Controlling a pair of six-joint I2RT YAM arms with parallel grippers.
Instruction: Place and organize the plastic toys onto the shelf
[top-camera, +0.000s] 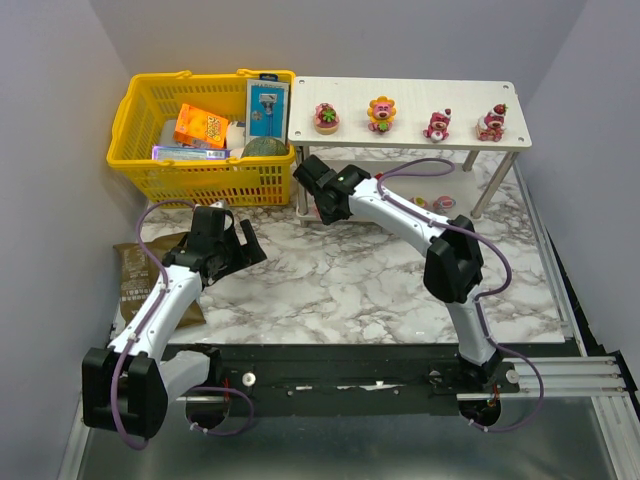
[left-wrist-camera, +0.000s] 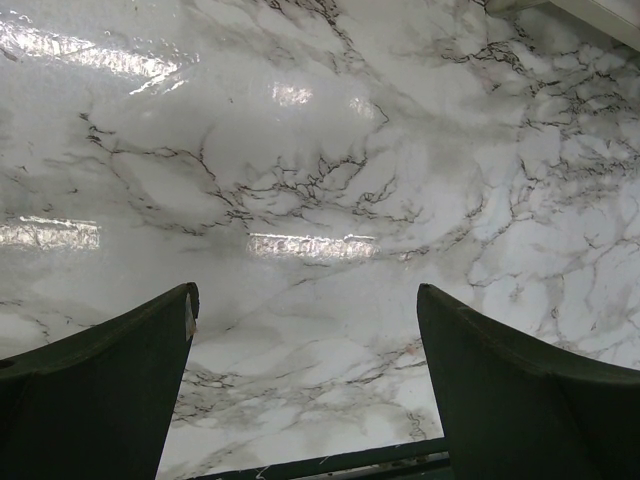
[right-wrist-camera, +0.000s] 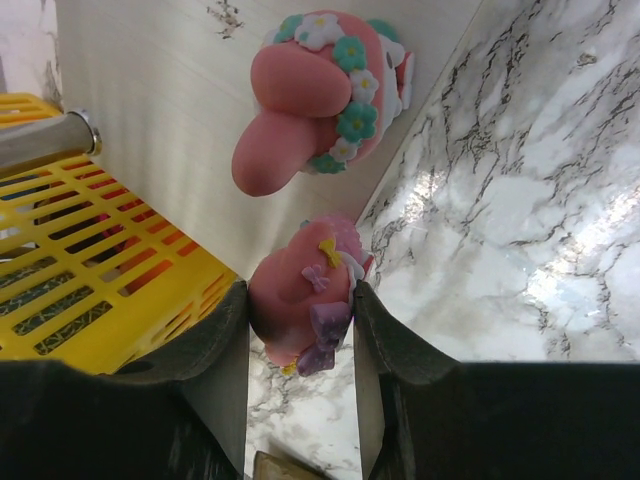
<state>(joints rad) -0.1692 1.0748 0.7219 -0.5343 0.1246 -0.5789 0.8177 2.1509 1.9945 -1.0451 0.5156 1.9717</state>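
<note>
While the left arm sits folded at near left, left pincer (left-wrist-camera: 305, 290) spread wide over bare marble worktop (left-wrist-camera: 330, 150), the right arm stretches far-left, elbow raised, to the left end of the shelf (top-camera: 400, 95), right pincer (right-wrist-camera: 300, 300) clamped on a pink toy with purple bow (right-wrist-camera: 305, 310) at the lower tier's near edge. Just beyond it a flower-crowned pink toy (right-wrist-camera: 320, 95) lies on that tier, with the yellow basket (right-wrist-camera: 90, 260) and silver shelf leg (right-wrist-camera: 45, 140) crowding the left side. Top tier holds a row: round pink toy (top-camera: 326, 118), yellow-petal toy (top-camera: 381, 114), pink bear (top-camera: 437, 124), strawberry-hat bear (top-camera: 491, 122).
</note>
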